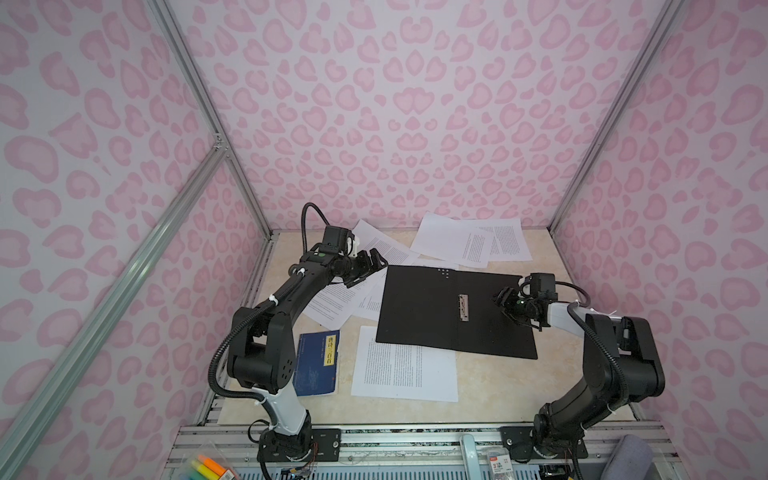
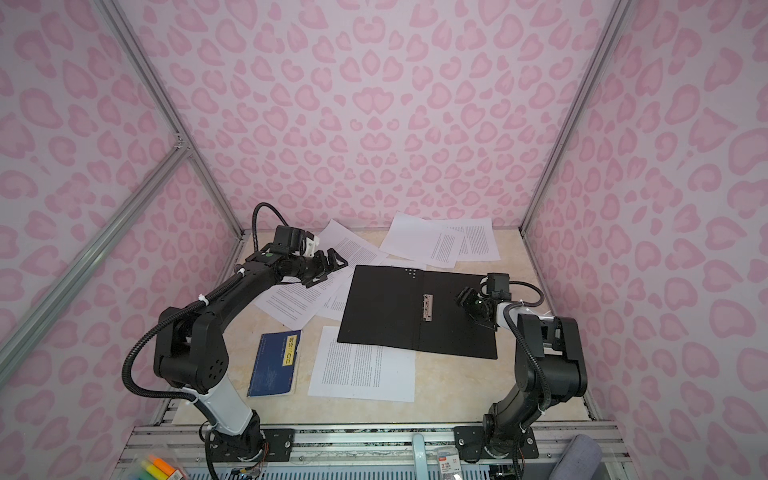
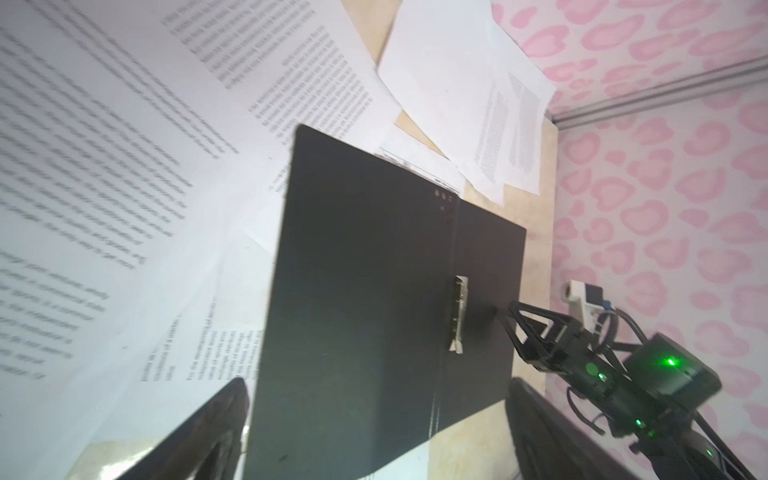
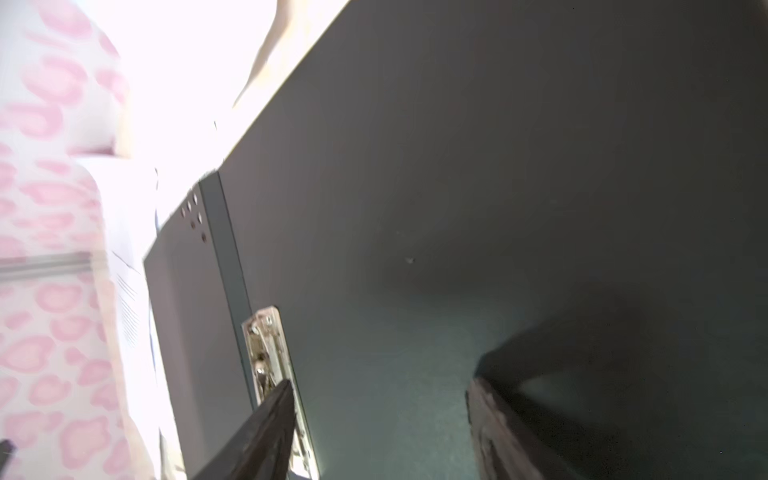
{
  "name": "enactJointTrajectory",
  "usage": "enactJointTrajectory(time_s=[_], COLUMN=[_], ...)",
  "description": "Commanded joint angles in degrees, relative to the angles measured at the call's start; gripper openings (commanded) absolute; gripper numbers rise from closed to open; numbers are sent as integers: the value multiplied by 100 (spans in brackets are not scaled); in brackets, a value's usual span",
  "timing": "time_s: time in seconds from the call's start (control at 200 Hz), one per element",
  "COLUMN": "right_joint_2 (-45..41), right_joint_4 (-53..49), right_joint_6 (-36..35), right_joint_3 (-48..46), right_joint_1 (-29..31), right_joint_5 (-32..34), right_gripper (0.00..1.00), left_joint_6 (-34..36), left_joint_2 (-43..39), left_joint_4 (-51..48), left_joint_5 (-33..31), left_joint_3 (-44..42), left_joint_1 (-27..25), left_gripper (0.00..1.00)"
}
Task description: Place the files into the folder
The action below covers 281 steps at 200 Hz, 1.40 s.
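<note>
In a top view, one dark blue book (image 1: 316,365) with a yellow label lies flat at the left of the beige, stone-look tabletop (image 1: 498,386). The left gripper (image 1: 368,270) hovers wide open and empty over the files (image 1: 405,365), thin white printed sheets. At least six lie loose around the folder (image 1: 415,307), which is spread open mid-table, matte black inside, with one metal fastener (image 1: 464,307) at its spine. The right gripper (image 1: 505,304), jaws apart and empty, hovers over the folder's right leaf.
</note>
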Motion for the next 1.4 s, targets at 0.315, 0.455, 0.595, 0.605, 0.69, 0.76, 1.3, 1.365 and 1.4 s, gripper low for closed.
enactJointTrajectory(time_s=[0.315,0.455,0.595,0.605,0.69,0.76,1.3,1.365,1.4], right_joint_2=[-591,-785,-500,-457,-64,285,2663,2994,3175], right_joint_4=[-953,-1097,-1036,-1028,-926,-775,-701,-827,-894], right_joint_6=[-212,-565,-776,-780,-801,-732,-247,-210,-192], right_joint_3=[33,696,1277,1320,1689,1964,4284,4743,4987], right_joint_1=[-627,429,1513,1583,2151,2483,3731,3795,3803], right_joint_5=[799,837,797,786,665,434,-111,-120,-117], right_gripper=[71,81,87,87,88,90,99,94,93], left_joint_6=[187,671,844,853,950,1036,962,921,905], left_joint_2=[-197,289,970,1012,1214,1403,1534,1380,1290], left_joint_4=[-72,-227,-306,-317,-270,-350,-555,-522,-525], left_joint_5=[-995,-1465,-1279,-1293,-1360,-1265,-598,-499,-470], left_joint_3=[-615,-421,-9,40,204,378,-6,-122,-334], left_joint_1=[1982,2319,2567,2561,2568,2568,2213,2110,2059], left_gripper=[98,97,97,97,97,97,98,98,98])
